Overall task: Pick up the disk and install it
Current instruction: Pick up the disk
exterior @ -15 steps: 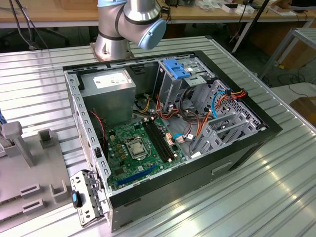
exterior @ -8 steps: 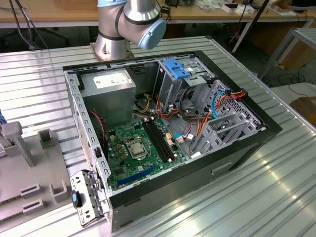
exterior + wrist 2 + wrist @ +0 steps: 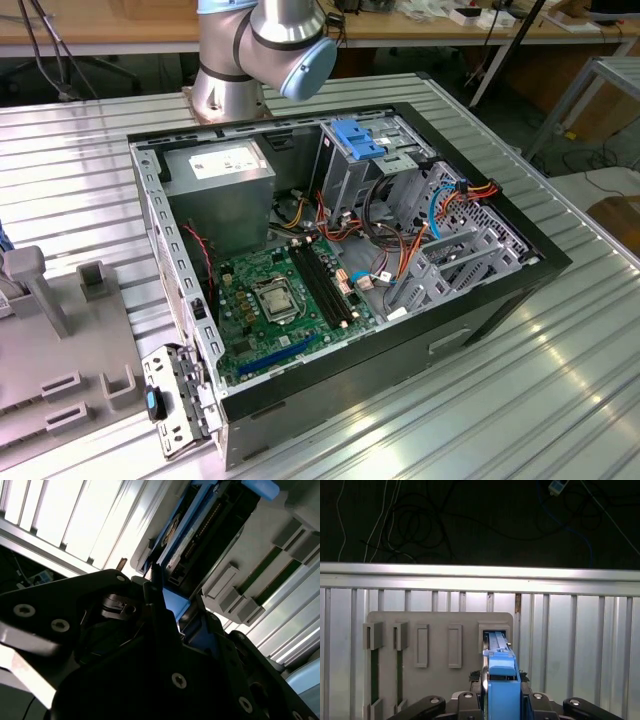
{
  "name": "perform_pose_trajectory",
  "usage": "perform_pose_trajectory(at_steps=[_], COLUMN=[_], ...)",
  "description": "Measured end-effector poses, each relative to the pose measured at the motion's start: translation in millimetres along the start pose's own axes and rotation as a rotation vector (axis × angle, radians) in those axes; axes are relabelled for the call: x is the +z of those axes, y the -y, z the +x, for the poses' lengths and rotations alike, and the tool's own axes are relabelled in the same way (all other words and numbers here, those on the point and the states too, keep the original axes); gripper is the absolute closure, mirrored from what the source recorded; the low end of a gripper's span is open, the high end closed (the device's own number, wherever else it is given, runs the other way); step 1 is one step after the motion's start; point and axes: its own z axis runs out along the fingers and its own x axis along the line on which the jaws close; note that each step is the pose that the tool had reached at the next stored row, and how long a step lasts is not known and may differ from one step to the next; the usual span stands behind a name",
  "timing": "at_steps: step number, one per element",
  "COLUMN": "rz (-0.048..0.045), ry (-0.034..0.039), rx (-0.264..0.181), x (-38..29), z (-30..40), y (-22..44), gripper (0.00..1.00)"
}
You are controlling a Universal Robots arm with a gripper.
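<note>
Disk (image 3: 502, 682) upright in slot of grey fixture plate (image 3: 440, 621), jaws seemingly clamped on it, ribbed table (image 3: 570, 630) beyond.

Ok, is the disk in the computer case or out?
Out: in the first wrist view the disk stands on edge in the grey holder.

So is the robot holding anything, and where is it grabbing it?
It looks so: the gripper is closed on the disk, gripping its blue end. The disk's other end sits in a slot of the grey holder.
</note>
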Motion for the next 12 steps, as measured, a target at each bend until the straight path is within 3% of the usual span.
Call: perform_pose_trajectory(at_steps=[8,11,12], rz=[-0.0001,0.0004,0.0003], ry=[0.0001,0.0001,0.0001], rx=[0.000,0.000,0.000], x=[-0.4,-13.6,-15.2], z=[0.0,0.3,0.3], y=[0.0,0.3,0.3], gripper=[0.63,0.63,0.63])
